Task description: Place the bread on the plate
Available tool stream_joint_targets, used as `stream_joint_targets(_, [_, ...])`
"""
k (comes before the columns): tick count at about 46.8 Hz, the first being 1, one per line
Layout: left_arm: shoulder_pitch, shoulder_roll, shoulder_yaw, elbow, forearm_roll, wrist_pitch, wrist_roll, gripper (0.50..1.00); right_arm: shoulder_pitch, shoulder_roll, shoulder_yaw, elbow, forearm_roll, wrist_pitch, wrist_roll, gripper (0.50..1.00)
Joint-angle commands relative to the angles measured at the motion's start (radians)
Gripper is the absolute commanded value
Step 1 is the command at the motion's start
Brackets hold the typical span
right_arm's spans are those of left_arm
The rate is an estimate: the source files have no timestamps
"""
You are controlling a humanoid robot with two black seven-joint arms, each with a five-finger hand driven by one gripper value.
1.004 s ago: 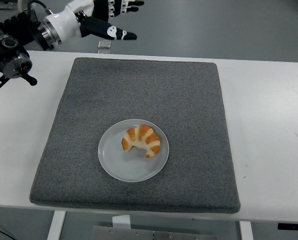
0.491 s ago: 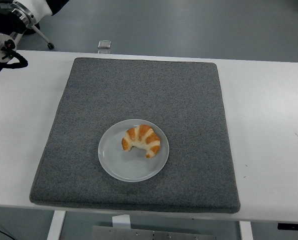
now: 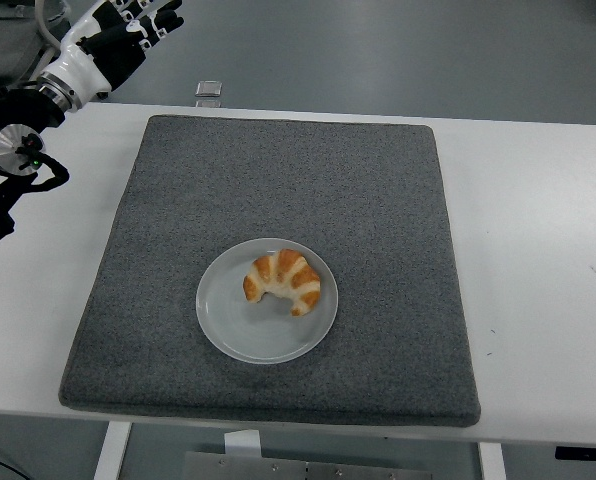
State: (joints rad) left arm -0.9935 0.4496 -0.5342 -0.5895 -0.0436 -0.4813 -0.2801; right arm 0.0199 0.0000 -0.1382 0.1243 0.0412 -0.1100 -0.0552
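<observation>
1. On the white plate (image 3: 266, 315), near the middle of the grey mat (image 3: 278, 180), the bread (image 3: 283, 280) is lying; it is a croissant with pale stripes, and it sits a little toward the plate's far right part.
2. From this I judge that the placing is finished and nothing more must be carried.
3. Up at the far left corner, the left hand (image 3: 128, 30) is raised past the table's far edge, well apart from the plate. Its fingers are stretched out loosely and hold nothing.
4. I do not see the right arm at all.
5. A next move, I think, asks only that the arm goes to rest without touching the mat.
6. The white table (image 3: 538, 250) carries the mat; a small clear box (image 3: 209, 90) stands at the far edge, and behind it is a grey-blue floor (image 3: 398, 55).
</observation>
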Motion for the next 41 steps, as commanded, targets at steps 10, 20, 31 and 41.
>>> stream_joint_targets(10, [0.029, 0.006, -0.001, 0.008, 0.014, -0.025, -0.083, 0.990, 0.009, 0.000, 0.002, 0.002, 0.002, 0.006, 0.000, 0.930])
stream_joint_targets(20, [0.058, 0.006, -0.003, 0.010, 0.017, -0.042, -0.094, 0.988, 0.009, 0.000, 0.002, 0.000, 0.003, 0.001, 0.000, 0.930])
stream_joint_targets(31, [0.082, 0.003, 0.007, 0.019, 0.030, -0.048, -0.154, 0.988, 0.009, 0.000, 0.002, 0.000, 0.003, -0.004, -0.002, 0.930])
stream_joint_targets(41, [0.088, 0.003, 0.008, 0.019, 0.031, -0.048, -0.152, 0.990, 0.009, 0.000, 0.002, 0.000, 0.003, -0.004, 0.000, 0.930])
